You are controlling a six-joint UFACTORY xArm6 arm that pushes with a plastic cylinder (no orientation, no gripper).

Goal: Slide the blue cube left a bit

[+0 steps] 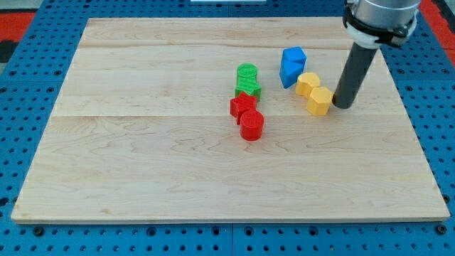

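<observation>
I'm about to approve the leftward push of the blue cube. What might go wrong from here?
1. My tip sits at the view's right of the yellow blocks, which lie between it and the blue cube; a straight leftward sweep would likely shove them.
2. The green blocks lie left of the cube; overshooting could hit them.

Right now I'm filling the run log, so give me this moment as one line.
my tip: beside yellow block, its right | blue cube: untouched, up-left of tip | green block, red blocks: clustered mid-board | push: not begun
</observation>
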